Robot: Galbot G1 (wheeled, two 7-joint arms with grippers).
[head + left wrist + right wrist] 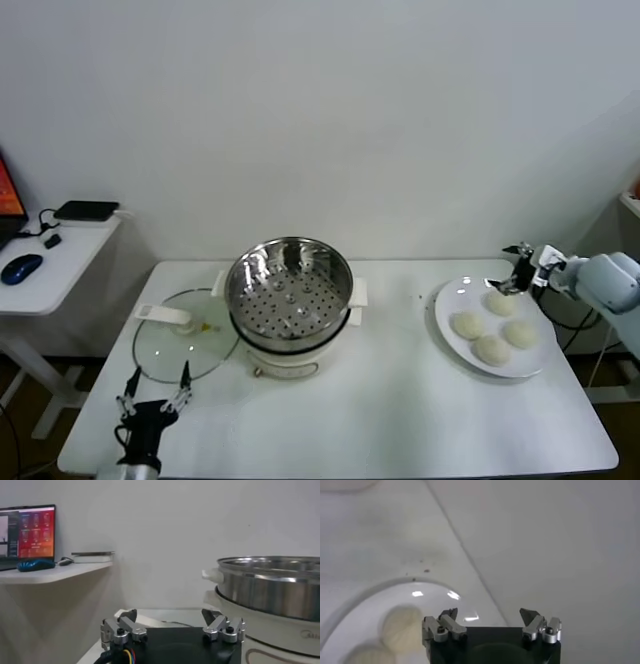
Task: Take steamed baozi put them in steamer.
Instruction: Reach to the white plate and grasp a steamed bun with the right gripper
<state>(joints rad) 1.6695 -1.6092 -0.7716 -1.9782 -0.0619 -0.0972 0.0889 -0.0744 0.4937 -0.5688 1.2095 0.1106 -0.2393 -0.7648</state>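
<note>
Now, right gripper: jaws apart, over the plate's far rim.
Baozi: four on plate.
Steamer: holds nothing.
Left gripper: parked, spread apart.

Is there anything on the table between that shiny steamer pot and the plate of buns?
No. In the head view, the stretch of white table between the steamer and the plate of steamed baozi is bare.

Right pincer hovers open above plated steamed baozi.
</note>
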